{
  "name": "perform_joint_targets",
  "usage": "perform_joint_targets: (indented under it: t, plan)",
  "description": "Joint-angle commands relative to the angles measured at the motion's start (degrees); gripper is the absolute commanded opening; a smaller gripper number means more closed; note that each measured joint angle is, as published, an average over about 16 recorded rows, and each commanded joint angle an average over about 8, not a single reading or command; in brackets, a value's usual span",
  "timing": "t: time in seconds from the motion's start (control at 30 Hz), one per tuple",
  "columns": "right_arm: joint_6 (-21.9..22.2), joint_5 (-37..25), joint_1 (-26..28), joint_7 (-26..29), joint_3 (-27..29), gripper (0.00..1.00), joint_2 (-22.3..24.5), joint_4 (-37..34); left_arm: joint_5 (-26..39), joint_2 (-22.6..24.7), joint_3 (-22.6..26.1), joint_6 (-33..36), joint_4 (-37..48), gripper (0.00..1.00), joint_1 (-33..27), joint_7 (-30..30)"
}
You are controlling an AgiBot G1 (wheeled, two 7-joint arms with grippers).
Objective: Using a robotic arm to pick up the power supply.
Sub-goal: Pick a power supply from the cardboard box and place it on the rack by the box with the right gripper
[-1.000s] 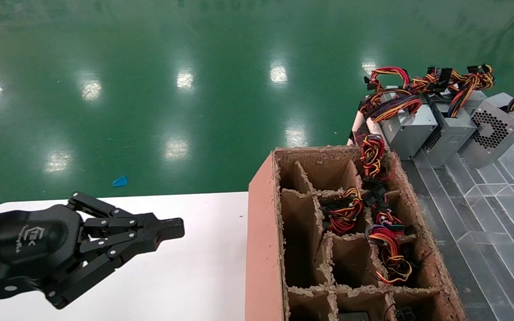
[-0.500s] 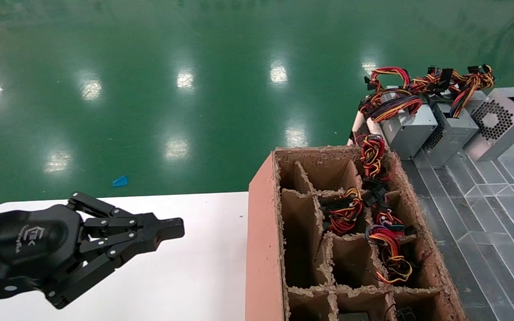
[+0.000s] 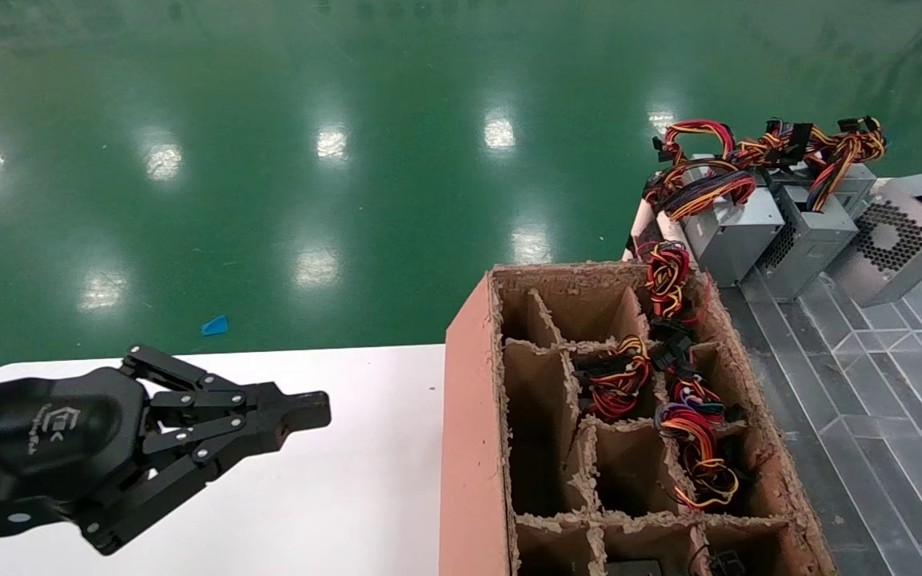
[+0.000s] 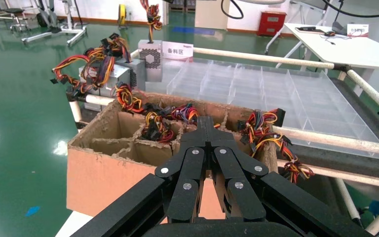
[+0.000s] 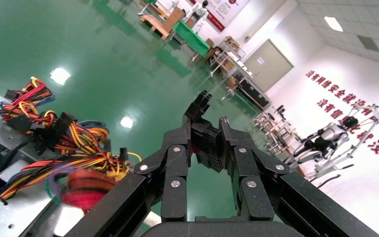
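L gripper (image 3: 301,412): parked over white table (image 3: 349,496), fingers pressed together, holding nothing. Cardboard box (image 3: 473,448): centre, dividers, wire bundles in cells. Power supply (image 3: 889,240): far R, tilted, vent side showing. R gripper (image 5: 208,129): clamped on a black plug (image 5: 211,145) of its wires.

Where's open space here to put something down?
Bare: the white table between the shut left claw and the cardboard box, and the tray floor right of the box. Crowded: the box's right cells, full of wires, and the tray's far corner, where the right claw grips the plug of a power supply.
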Motion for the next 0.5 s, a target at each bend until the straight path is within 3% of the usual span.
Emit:
perform_joint_targets:
  t: [0.03,0.5]
  plan:
    - [0.2,0.1,-0.3,0.0,0.1,0.0,-0.2,-0.2,0.0,0.0,0.0,0.0,0.0,0.0,0.0,0.0]
    - [1.2,1.4,-0.8,-0.3,1.0,0.0,-2.7,0.3,0.0,0.0,0.0,0.0,0.0,0.0,0.0,0.0]
